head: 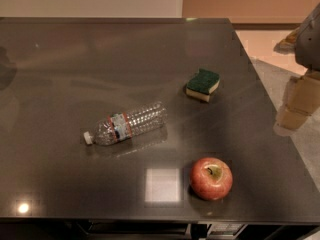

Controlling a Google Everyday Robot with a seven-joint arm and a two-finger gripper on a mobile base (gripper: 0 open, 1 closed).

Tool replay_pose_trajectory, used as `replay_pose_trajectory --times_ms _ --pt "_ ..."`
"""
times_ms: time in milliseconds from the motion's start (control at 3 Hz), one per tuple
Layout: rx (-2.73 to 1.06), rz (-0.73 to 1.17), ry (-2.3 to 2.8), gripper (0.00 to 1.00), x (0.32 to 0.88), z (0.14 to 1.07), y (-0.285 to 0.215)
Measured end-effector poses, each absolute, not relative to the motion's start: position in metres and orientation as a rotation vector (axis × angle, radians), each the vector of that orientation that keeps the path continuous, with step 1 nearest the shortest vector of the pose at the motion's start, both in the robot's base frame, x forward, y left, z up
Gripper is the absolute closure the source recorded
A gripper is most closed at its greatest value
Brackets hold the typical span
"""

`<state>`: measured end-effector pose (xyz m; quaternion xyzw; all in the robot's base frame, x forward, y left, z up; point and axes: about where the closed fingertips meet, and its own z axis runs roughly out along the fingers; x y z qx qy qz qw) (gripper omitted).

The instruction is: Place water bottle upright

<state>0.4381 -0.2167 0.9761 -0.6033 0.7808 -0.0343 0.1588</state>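
Water bottle [127, 124] on its side on the table [60, 74], cap pointing left, apart from sponge [203, 84] and apple [211, 178]. Gripper [296, 103] apparently the blurred beige shape off the right edge; it is open.

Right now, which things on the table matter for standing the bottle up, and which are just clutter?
Job:
- bottle, lying on its side on the table, cap to the left
- gripper, in view at the right edge

Lying about:
- sponge, behind and right of the bottle
- apple, near the front edge
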Motion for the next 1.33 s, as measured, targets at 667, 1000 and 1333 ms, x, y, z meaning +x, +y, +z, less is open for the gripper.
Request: replay_pose_trajectory --times_ms 667,1000,1333 --pt "-1.783 -0.058 2.175 0.0 0.451 0.973 -0.194" --pt "-1.859 -0.007 2.104 0.0 0.465 0.966 -0.164" --pt "-1.944 0.042 2.027 0.0 0.477 0.957 -0.133"
